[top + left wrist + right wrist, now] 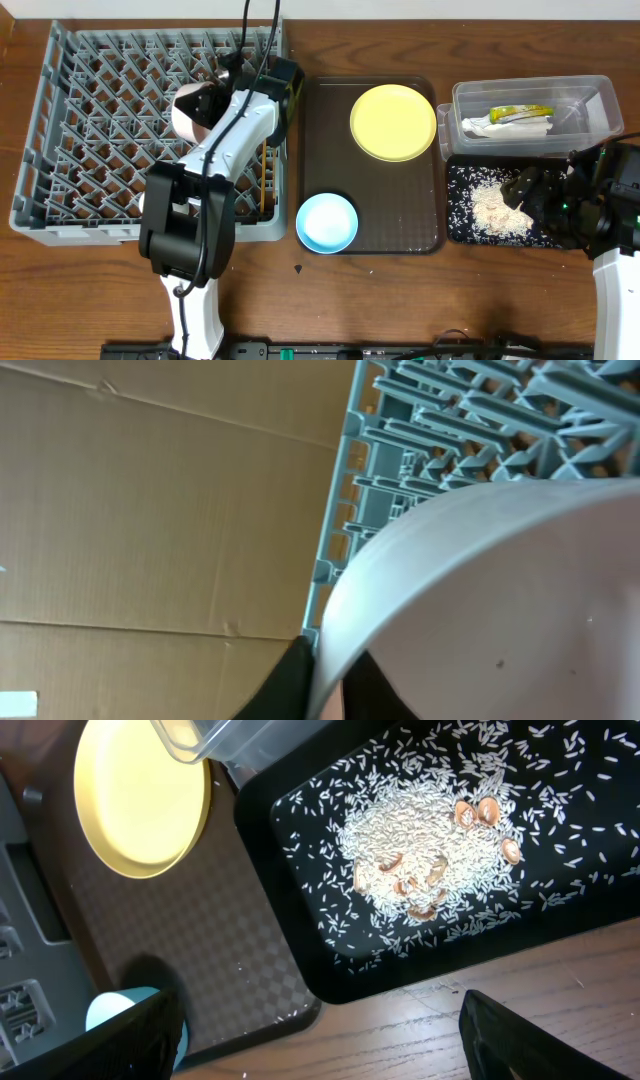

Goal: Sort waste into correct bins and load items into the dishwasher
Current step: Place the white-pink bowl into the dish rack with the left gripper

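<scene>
**Left gripper** point(214, 90): pinched on the rim of a white vessel point(194, 108), one dark finger point(285, 682) on each side of the wall. Bowl or cup, cannot tell. It is held tilted over the rack point(90, 130), near the back right part. In the wrist view the smooth, glossy white rim point(420, 550) fills the lower right of the frame.

**Right gripper** point(530, 190): spread wide and holding nothing. It hovers over the black tray point(462, 232), with both fingers point(130, 1040) at the lower corners of the wrist view.

**Materials**
- Rack: grey plastic, square, with a lattice of upright pegs.
- Rice point(420, 840): white grains heaped mid-tray and scattered to the walls, with a few tan curled bits among them.
- Tub point(590, 95): clear and rectangular, just behind the black tray. It holds a green-yellow wrapper point(520, 113) and a crumpled tissue point(495, 129).
- Brown tray point(400, 200): fine checkered texture, lying between the rack and the bins.
  - Plate point(393, 122): yellow, round and flat, at its back right.
  - Blue bowl point(327, 222): at its front left.

**Surface:** wooden table point(450, 300) with visible grain. The left wrist view shows plain brown cardboard point(150, 510) beyond the rack's edge.
</scene>
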